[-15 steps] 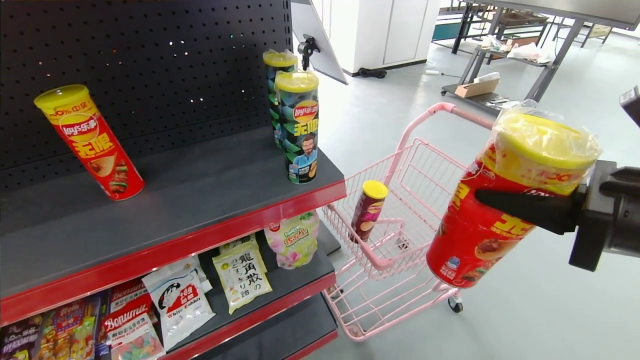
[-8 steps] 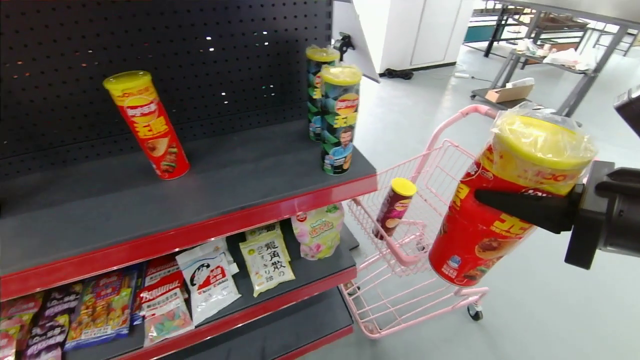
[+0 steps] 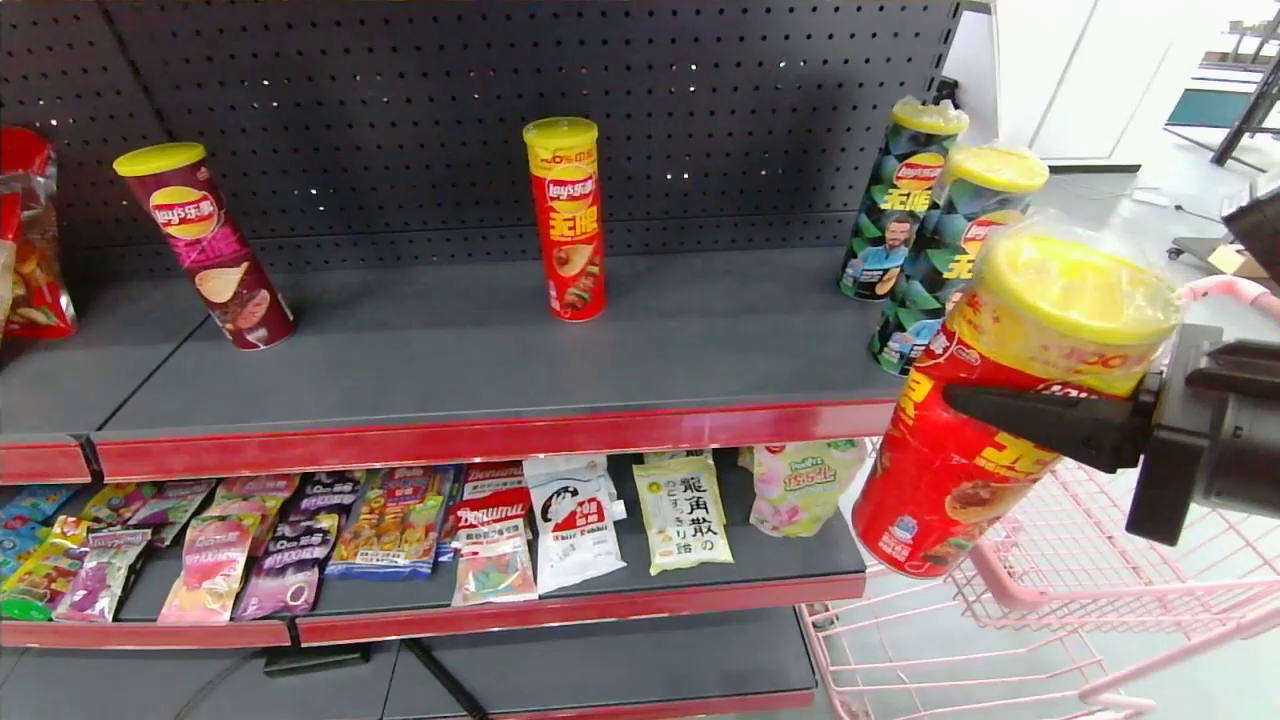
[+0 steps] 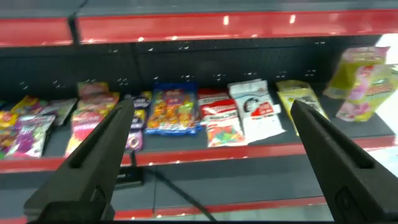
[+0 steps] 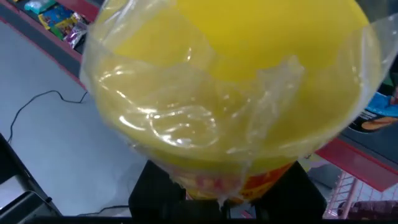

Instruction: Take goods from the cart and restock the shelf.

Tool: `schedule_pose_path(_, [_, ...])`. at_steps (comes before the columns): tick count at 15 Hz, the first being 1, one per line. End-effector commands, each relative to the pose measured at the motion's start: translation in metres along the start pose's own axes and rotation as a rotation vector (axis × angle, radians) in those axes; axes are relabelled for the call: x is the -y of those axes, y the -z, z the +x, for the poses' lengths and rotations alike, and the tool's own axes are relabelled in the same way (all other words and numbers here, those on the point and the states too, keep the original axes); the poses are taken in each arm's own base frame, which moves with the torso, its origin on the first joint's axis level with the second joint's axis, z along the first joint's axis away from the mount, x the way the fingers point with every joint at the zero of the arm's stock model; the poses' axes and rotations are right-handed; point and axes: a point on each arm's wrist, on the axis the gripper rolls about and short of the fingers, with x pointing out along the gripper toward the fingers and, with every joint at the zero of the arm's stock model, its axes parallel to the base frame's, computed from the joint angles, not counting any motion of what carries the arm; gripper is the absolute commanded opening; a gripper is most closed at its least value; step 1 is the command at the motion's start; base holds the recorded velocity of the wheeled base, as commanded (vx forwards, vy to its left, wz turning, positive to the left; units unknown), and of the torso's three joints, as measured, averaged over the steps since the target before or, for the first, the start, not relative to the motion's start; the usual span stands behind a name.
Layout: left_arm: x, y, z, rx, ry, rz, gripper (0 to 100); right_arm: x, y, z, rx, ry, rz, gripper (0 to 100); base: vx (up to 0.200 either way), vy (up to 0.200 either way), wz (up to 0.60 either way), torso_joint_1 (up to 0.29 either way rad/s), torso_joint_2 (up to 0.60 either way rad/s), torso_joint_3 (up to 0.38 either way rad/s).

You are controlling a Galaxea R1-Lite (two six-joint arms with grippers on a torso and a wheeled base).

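– Right gripper [image 3: 1010, 400], condition?
– Clamped on a red can [image 3: 960, 470] with a yellow lid under clear film. One black finger crosses the can's front. The can hangs tilted off the right front corner of the shelf [image 3: 450, 350], lid about level with the top board, base below the red edge.
– Touching the shelf?
– Cannot tell. From the head camera it covers part of the nearer of two green-and-black cans [image 3: 905, 200] standing at the shelf's right end.
– Left gripper [image 4: 211, 106]?
– Fingers spread wide, nothing between them, facing the snack bags [image 4: 186, 112] on the shelf's lower tier.
– Other stock on the shelf's top board?
– A second red can [image 3: 567, 220] stands upright mid-board, near the pegboard back. A maroon can [image 3: 205, 245] stands toward the left end.
– Cart [image 3: 1050, 600]?
– Pink wire, just off the shelf's right end, below the held can.
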Motion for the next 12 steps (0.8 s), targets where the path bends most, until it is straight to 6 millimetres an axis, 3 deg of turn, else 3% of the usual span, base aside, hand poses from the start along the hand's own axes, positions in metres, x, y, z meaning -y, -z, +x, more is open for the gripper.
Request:
schedule_pose_path(1, [0.0, 0.0, 0.0001, -0.001, 0.0, 0.0, 100, 0.0004, 0.0005, -0.0002, 0.0, 0.001, -0.001, 0, 0.0, 0.0, 0.0, 0.0, 0.0, 0.0])
schedule_pose_path(10, [0.0, 0.0, 0.0001, -0.001, -0.002, 0.011, 100, 0.0001, 0.0016, 0.0006, 0.0, 0.0, 0.0, 0, 0.0, 0.2, 0.0, -0.001, 0.0, 0.002])
schedule_pose_path(12, [0.0, 0.0, 0.0001, -0.001, -0.002, 0.012, 100, -0.0006, 0.0037, 0.0005, -0.006, -0.007, 0.0, 0, 0.0, 0.0, 0.0, 0.0, 0.0, 0.0])
